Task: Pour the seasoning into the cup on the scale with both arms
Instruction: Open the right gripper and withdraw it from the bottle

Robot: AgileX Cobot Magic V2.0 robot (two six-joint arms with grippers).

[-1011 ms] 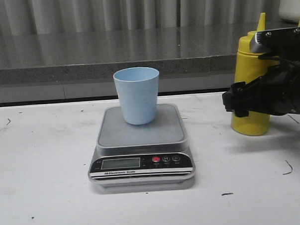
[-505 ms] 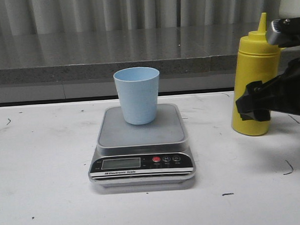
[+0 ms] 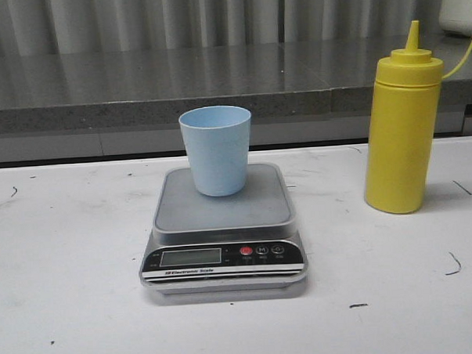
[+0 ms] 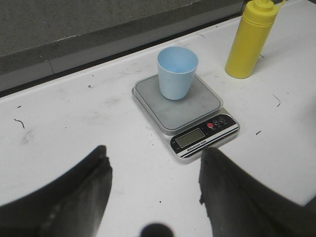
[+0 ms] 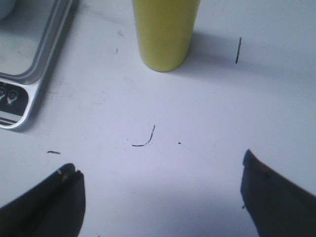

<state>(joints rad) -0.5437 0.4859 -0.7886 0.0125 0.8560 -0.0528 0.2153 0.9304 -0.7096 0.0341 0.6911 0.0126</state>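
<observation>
The yellow seasoning bottle (image 3: 401,130) stands upright on the white table, right of the scale; it also shows in the left wrist view (image 4: 248,40) and the right wrist view (image 5: 165,32). The pale blue cup (image 3: 216,150) stands upright on the platform of the silver-grey scale (image 3: 221,232), also seen in the left wrist view as cup (image 4: 177,72) on scale (image 4: 186,110). My left gripper (image 4: 154,158) is open and empty, above the table short of the scale. My right gripper (image 5: 159,170) is open and empty, well back from the bottle. Neither gripper shows in the front view.
A grey stone ledge (image 3: 138,87) runs along the back of the table with a curtain behind it. The scale's corner (image 5: 24,94) lies beside the bottle in the right wrist view. Small dark marks (image 3: 453,265) dot the table.
My right gripper, which stood around the bottle a second ago, has drawn back to the right and left the front view. The bottle stands free. The cup and scale have not moved.
</observation>
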